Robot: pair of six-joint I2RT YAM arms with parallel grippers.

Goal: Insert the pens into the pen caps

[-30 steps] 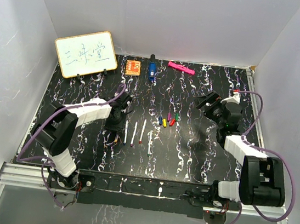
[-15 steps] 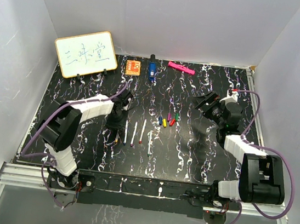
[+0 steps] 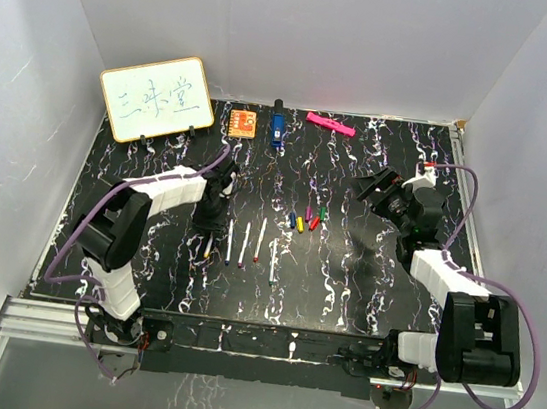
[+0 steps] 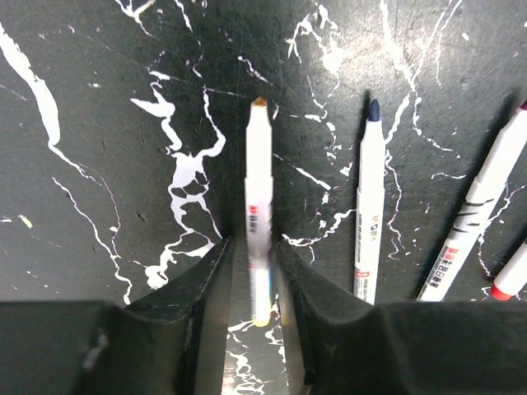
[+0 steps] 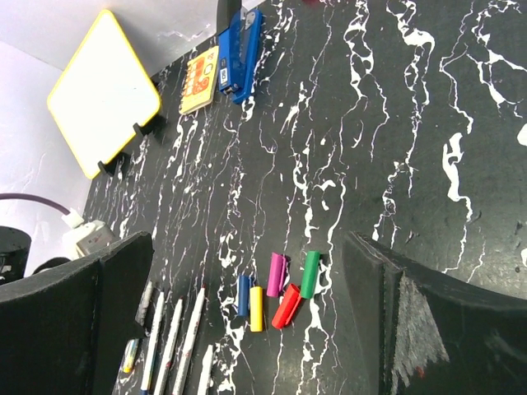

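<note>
Our left hand (image 4: pixel 254 247) stands narrow, its fingers (image 4: pixel 193 288) close on either side of a white pen (image 4: pixel 258 173) whose yellow-orange tip points away from us. We cannot tell whether they press it, or whether it is off the desk (image 4: pixel 99 164). The pen's near end blurs out between the fingers, and from above the hand hides most of it. Just right of it lies a blue-tipped pen (image 4: pixel 370 206), its near end behind the right finger. Farther right, two more pens (image 4: pixel 478 214) are cut off by the frame edge, one of them red-tipped.

Our right hand (image 5: pixel 245 237) is spread wide and holds nothing, above the desk well right of the pens. Past its fingers lie the pen caps (image 5: pixel 277 292) in a loose cluster: blue, yellow, purple, red and green, some touching. At the far left stands a whiteboard (image 3: pixel 156 98), its writing too small to read.
</note>
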